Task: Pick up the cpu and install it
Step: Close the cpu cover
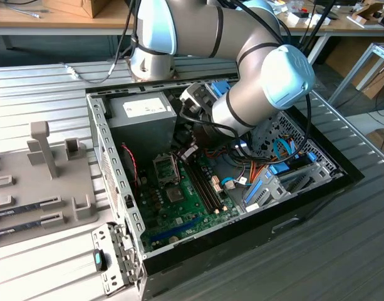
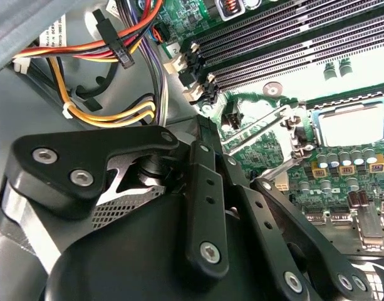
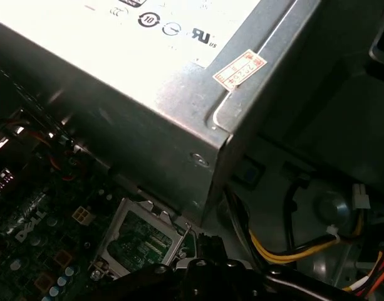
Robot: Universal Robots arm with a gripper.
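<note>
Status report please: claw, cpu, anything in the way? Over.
Claw low inside case, over motherboard, beside power supply. Socket near claw; cannot tell whether cpu sits in it. Cables close beside claw.

Probably a robotics lab.
An opened computer case [image 1: 113,182] lies on a ribbed metal table [image 1: 342,251]; cluttered wooden workbenches [image 1: 47,19] stand beyond.

The black, bolted linkage of my gripper [image 2: 204,207] hangs inside a computer case, close over the green motherboard [image 2: 267,153]. Just beyond it lies the processor socket [image 2: 317,119], its metal frame ringing a pale, glare-washed square [image 2: 354,122]; whether that is the cpu I cannot tell. Thin metal rods [image 2: 254,130] angle out from the socket toward me. Farther off run long black memory slots [image 2: 292,44], while orange, yellow and red cables [image 2: 116,117] curve past my other side.
</note>
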